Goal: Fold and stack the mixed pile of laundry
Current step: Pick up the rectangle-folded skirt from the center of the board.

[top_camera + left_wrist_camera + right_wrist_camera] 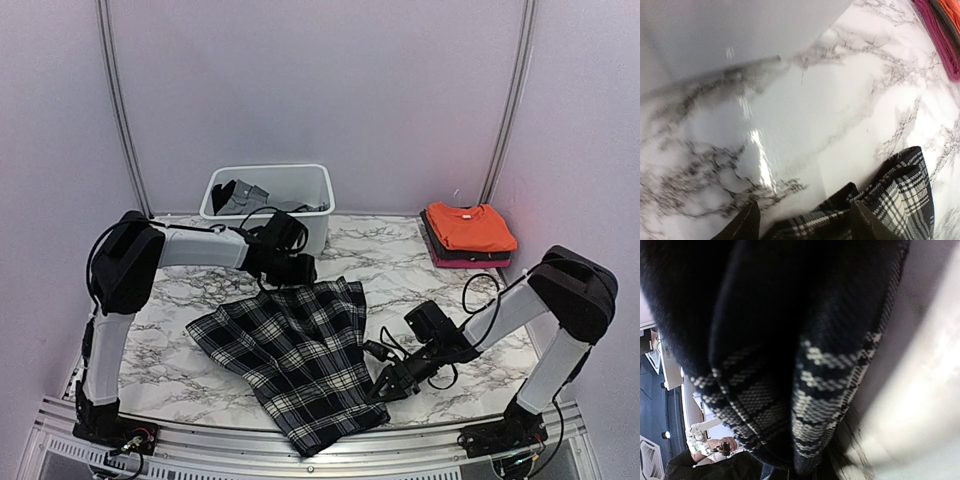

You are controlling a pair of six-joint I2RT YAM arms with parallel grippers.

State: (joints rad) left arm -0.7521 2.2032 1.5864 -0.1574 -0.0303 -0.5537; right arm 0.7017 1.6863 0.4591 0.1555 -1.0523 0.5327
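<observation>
The black-and-white plaid skirt (295, 350) lies spread on the marble table. My left gripper (283, 278) hovers at its far edge. In the left wrist view that gripper (802, 226) is open, its dark fingers (742, 226) wide apart with the skirt's hem (900, 195) lying loose beneath them. My right gripper (384, 386) sits low at the skirt's near right edge, shut on it. Plaid cloth (805, 390) fills the right wrist view and hides the fingers. An orange T-shirt (470, 226) lies folded on top of a small stack at the back right.
A white tub (300, 180) stands at the back, just behind my left gripper, with a grey garment (240, 197) inside. Dark and magenta folded pieces (470, 259) lie under the orange shirt. Bare marble (160, 330) shows to the left of the skirt.
</observation>
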